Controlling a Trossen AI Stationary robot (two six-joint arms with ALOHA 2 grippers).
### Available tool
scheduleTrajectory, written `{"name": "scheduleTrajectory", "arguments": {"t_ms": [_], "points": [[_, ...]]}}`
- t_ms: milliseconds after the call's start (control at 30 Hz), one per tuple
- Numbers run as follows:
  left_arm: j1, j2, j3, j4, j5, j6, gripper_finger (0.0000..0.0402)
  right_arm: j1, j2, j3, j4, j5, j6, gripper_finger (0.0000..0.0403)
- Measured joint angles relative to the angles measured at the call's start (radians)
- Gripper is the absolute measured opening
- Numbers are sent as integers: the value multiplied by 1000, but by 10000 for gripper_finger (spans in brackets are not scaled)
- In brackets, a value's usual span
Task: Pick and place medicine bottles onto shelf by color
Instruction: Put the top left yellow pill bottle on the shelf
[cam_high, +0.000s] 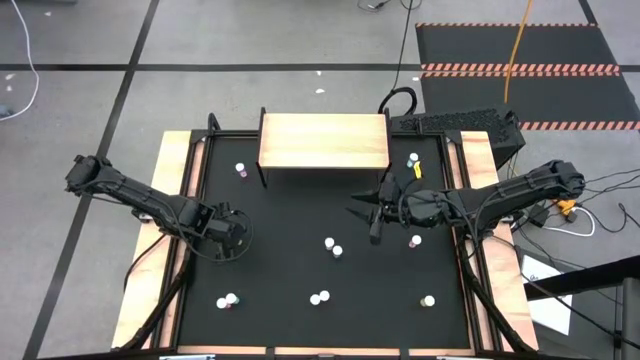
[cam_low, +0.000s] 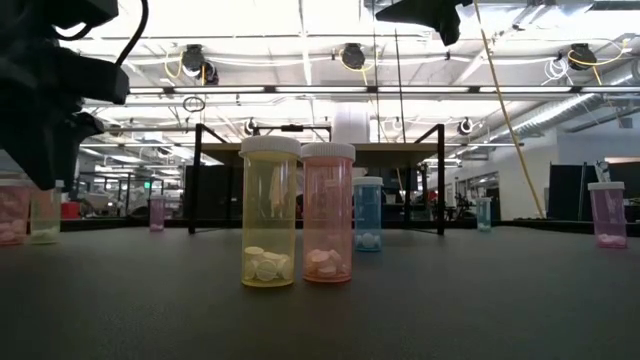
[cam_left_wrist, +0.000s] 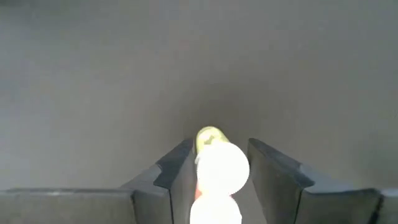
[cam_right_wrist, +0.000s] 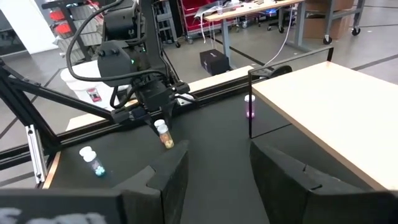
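Holding the left gripper open and empty just above a yellow-tinted bottle (cam_left_wrist: 221, 169) and a pink one, plain in the left wrist view and, from farther off, in the right wrist view, standing on the black mat (cam_high: 290, 215) on the table's left side; showing only the arm from above. Hovering with the right gripper (cam_right_wrist: 217, 150) spread apart and empty, just in front of the shelf (cam_high: 323, 140) near its right corner. Leaving open mat between the two grippers. Standing near the shelf's left leg, a pink bottle (cam_high: 240, 170); lying between the grippers, a loose pair (cam_high: 332, 246). Filling the low view, a yellow bottle (cam_low: 269, 212) touching a pink neighbour (cam_low: 327, 212), upright, with a blue bottle (cam_low: 367, 213) behind.
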Motion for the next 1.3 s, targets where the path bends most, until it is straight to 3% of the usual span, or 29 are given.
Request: {"name": "scheduleTrajectory", "arguments": {"t_ms": [300, 633, 767, 867, 1133, 1300], "points": [[0, -1, 1, -13, -2, -1, 126, -13, 0, 0, 1, 0, 0, 165], [0, 0, 0, -30, -9, -7, 215, -19, 0, 0, 5, -3, 0, 165], [0, 0, 1, -30, -9, -4, 227, -19, 0, 0, 4, -3, 0, 165], [0, 0, 0, -36, -9, -2, 212, -19, 0, 0, 4, -2, 4, 165], [0, 0, 0, -56, -10, 1, 123, -19, 0, 0, 4, 0, 8, 165], [0, 0, 1, -52, -13, -13, 110, -19, 0, 0, 11, 0, 11, 165]]}}
